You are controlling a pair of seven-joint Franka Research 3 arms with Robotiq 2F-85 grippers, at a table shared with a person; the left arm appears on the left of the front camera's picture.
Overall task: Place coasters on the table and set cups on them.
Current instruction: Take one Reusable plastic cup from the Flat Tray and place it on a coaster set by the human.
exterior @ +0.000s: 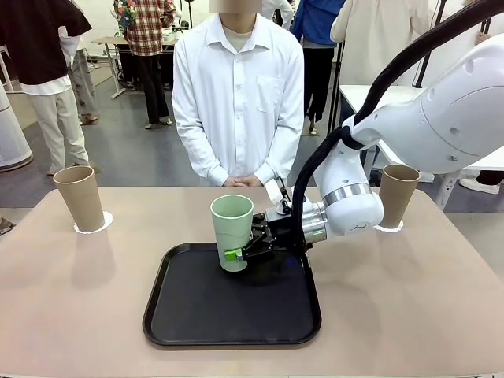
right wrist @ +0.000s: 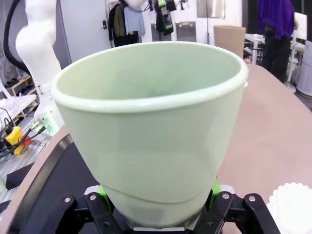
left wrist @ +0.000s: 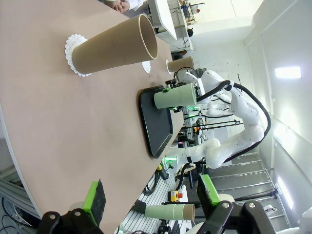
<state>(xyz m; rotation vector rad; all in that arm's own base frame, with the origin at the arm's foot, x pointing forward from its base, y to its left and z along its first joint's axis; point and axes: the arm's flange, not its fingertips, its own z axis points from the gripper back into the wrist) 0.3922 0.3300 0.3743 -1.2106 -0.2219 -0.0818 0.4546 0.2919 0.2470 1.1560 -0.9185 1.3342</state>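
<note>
You have the black tray (exterior: 197, 315) nearest, at six o'clock on the table (exterior: 409, 315). At its far edge your right hand (exterior: 242, 250) pinches the mint green cup (exterior: 231, 228) low on its wall, upright. Your left hand (left wrist: 151, 201) hangs spread, holding nothing. Farther out, one tan cup (exterior: 81, 197) stands on a coaster (exterior: 106, 223) at ten o'clock, another tan cup (exterior: 398, 193) on its coaster (exterior: 391, 228) at two o'clock.

The mint cup (right wrist: 151, 131) looks smooth and matt; the tan cups (exterior: 80, 197) – card-like; the tray (exterior: 181, 323) – glossy black plastic; the table (exterior: 71, 315) – matt beige.
</note>
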